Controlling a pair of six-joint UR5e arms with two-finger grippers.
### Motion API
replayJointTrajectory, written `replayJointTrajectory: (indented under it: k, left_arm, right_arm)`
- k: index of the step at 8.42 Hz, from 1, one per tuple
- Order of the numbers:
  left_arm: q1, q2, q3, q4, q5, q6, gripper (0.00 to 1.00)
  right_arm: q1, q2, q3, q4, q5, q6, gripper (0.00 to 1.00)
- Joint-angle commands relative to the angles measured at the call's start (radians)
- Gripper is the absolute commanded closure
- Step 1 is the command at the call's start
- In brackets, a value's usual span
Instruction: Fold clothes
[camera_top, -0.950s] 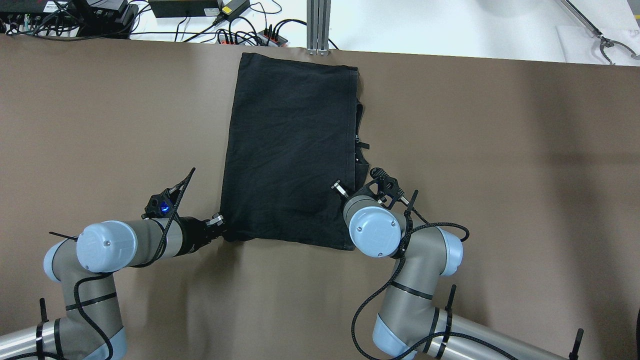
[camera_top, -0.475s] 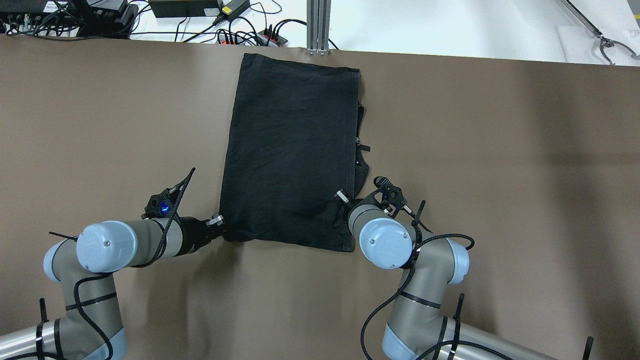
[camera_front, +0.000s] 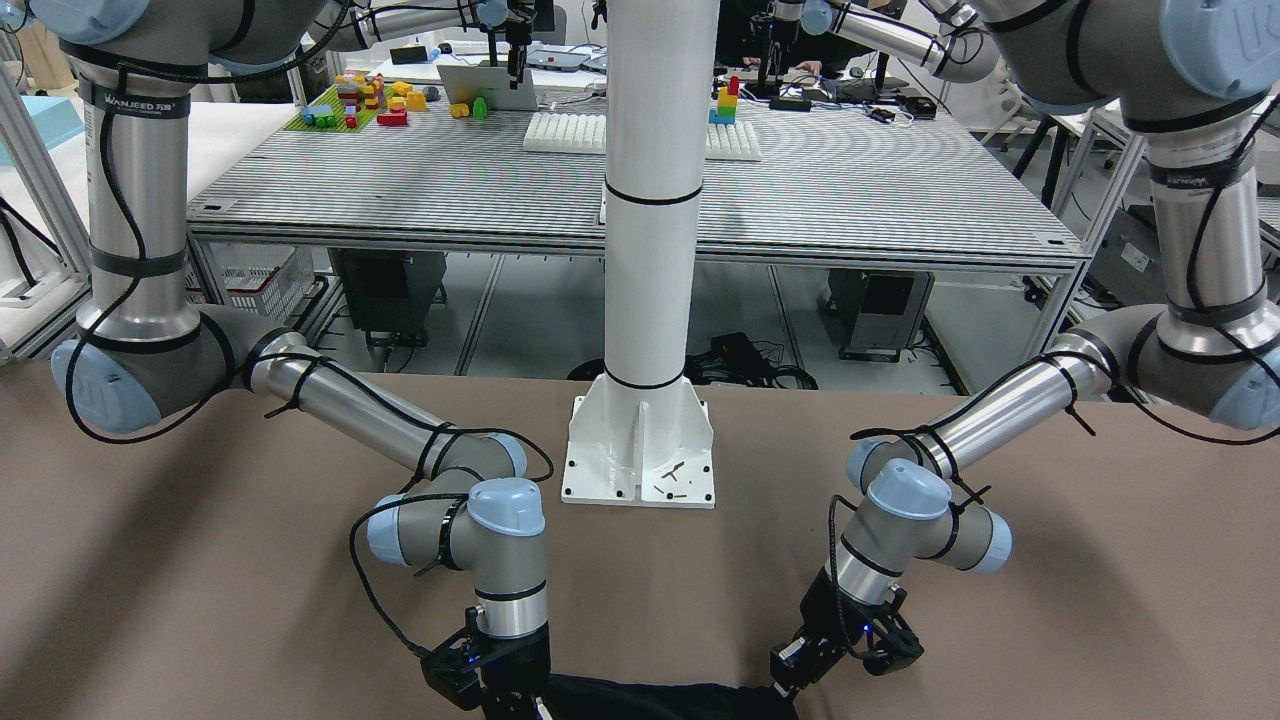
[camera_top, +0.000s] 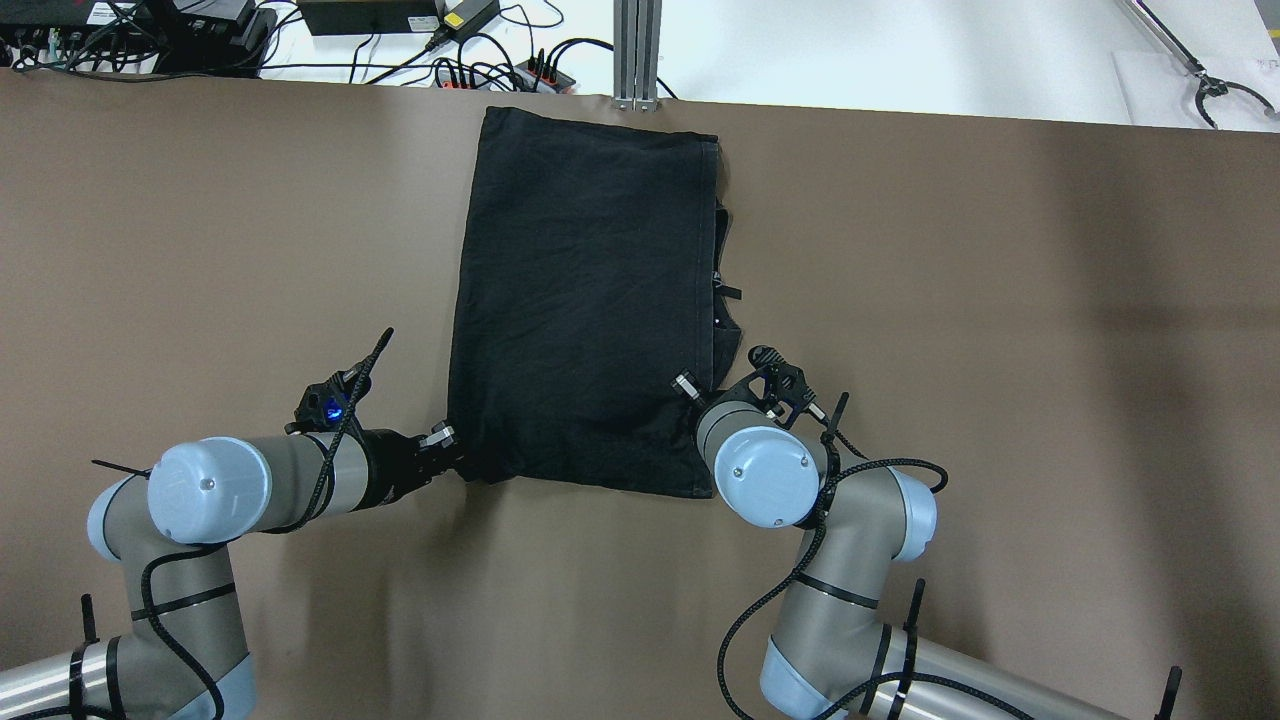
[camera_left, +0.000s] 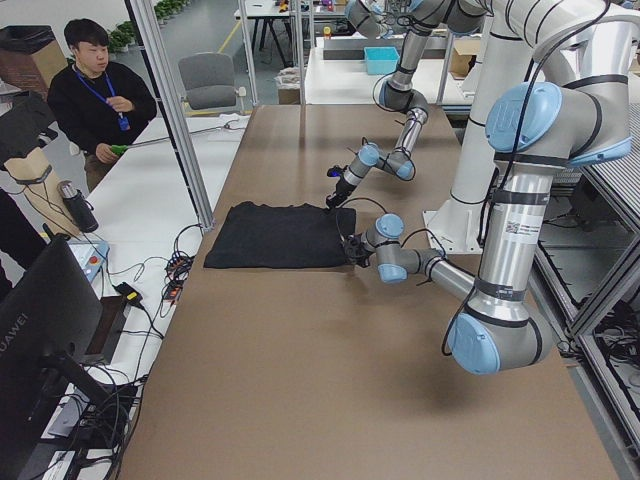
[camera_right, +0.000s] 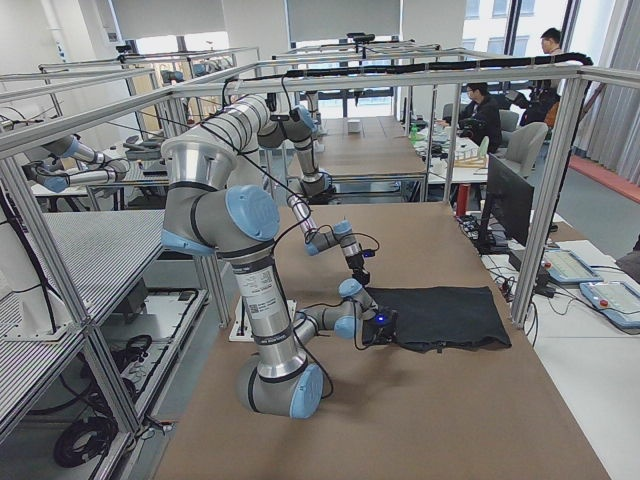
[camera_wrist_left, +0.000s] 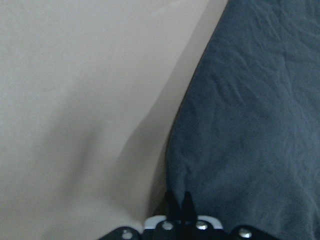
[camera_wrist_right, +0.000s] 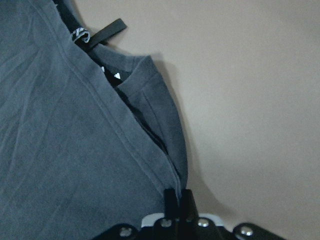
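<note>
The clothes (camera_top: 585, 300) are one plain black piece lying flat on the brown table, reaching its far edge. A tag and inner layers show along its right side (camera_wrist_right: 100, 32). My left gripper (camera_wrist_left: 178, 199) is shut on the near left corner of the clothes (camera_wrist_left: 250, 125), low at the table. In the overhead view the left gripper (camera_top: 462, 464) touches that corner. My right gripper (camera_wrist_right: 177, 196) is shut on the hem at the near right edge of the clothes (camera_wrist_right: 65, 150); in the overhead view its wrist hides the fingers.
The white pillar's base plate (camera_front: 640, 455) stands on the table between the arms. An aluminium post (camera_top: 637, 50), cables and power strips (camera_top: 500, 70) line the far edge. A person (camera_left: 95, 95) sits beyond it. Bare brown table (camera_top: 1000, 350) lies on both sides.
The left gripper has slid slightly right with the near left corner. The right wrist has shifted a little right and towards the robot. The left stays shut on the clothes; the right has just closed on them.
</note>
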Motion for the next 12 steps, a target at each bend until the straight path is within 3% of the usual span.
replayJointTrajectory:
  k: [1,8,9,10,11,12]
  left_arm:
    - [-0.007,0.01,-0.073,0.003,-0.022,0.0,1.0]
    - [-0.022,-0.02,-0.07,0.059,-0.022,0.012,1.0]
    - [-0.031,-0.037,-0.07,0.062,-0.022,0.065,0.96]
    - [-0.041,-0.039,-0.068,0.062,-0.02,0.084,0.3]
    - [-0.059,-0.04,-0.071,0.06,-0.017,0.131,0.06]
    - [-0.082,-0.04,-0.07,0.063,-0.022,0.176,0.06]
  right_arm:
    - [-0.029,-0.064,0.147,0.078,0.015,-0.005,1.0]
    - [-0.019,-0.069,0.182,0.075,0.015,-0.088,1.0]
    - [-0.013,-0.069,0.22,0.06,0.015,-0.109,0.91]
    - [0.009,-0.067,0.26,-0.024,0.015,-0.137,0.27]
    - [0.012,-0.058,0.3,-0.092,0.02,-0.237,0.06]
    - [0.023,-0.06,0.328,-0.121,0.021,-0.305,0.06]
